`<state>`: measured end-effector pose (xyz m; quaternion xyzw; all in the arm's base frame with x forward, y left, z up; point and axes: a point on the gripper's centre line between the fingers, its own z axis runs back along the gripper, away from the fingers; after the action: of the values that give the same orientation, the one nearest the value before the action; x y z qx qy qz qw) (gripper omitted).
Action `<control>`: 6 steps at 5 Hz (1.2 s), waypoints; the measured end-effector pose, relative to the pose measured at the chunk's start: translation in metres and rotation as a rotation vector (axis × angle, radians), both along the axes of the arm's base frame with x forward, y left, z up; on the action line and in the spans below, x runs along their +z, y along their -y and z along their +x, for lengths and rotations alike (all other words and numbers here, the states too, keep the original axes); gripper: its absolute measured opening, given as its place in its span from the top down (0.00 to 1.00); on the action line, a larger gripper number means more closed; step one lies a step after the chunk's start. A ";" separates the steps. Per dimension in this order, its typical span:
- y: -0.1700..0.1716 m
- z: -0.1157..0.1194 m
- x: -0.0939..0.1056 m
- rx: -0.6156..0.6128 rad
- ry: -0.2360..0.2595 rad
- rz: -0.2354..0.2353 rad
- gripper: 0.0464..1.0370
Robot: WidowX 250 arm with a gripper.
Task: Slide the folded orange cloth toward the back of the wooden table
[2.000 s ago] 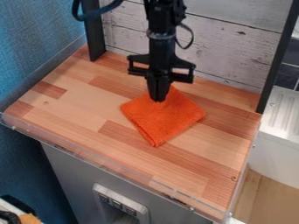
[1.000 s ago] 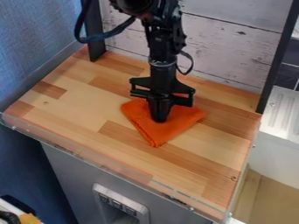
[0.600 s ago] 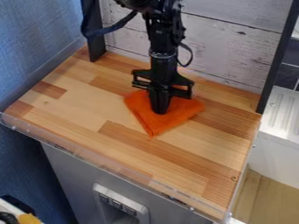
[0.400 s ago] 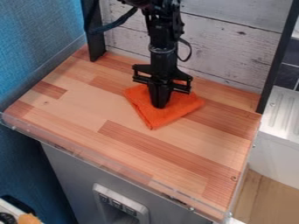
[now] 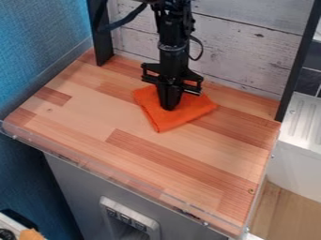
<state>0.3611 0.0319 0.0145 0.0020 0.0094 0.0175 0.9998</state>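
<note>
Blue wall far left of the cloth. Black post beyond the cloth and to its left. Cloth: orange, lying flattish on the wooden counter, directly beneath the gripper and spreading out on both sides of its tips, one corner pointing toward the near edge. Gripper upright, coming down over the cloth; fingers pressed together, tips touching the cloth left of its middle. Whether a fold is pinched between them, cannot tell. Pale plank wall behind the cloth. Second black post right of the cloth; white ridged surface farther right.
</note>
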 end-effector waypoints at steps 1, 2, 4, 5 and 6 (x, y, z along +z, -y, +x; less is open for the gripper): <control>-0.010 -0.008 0.004 -0.013 -0.051 -0.005 0.57; -0.022 -0.012 0.026 -0.023 -0.040 -0.006 0.27; -0.054 -0.026 0.073 -0.032 0.002 -0.025 0.04; -0.066 -0.034 0.092 -0.040 0.024 -0.025 0.04; -0.075 -0.036 0.101 -0.042 0.040 -0.021 0.04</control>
<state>0.3252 0.1074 0.1157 -0.0088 -0.0104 -0.0033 0.9999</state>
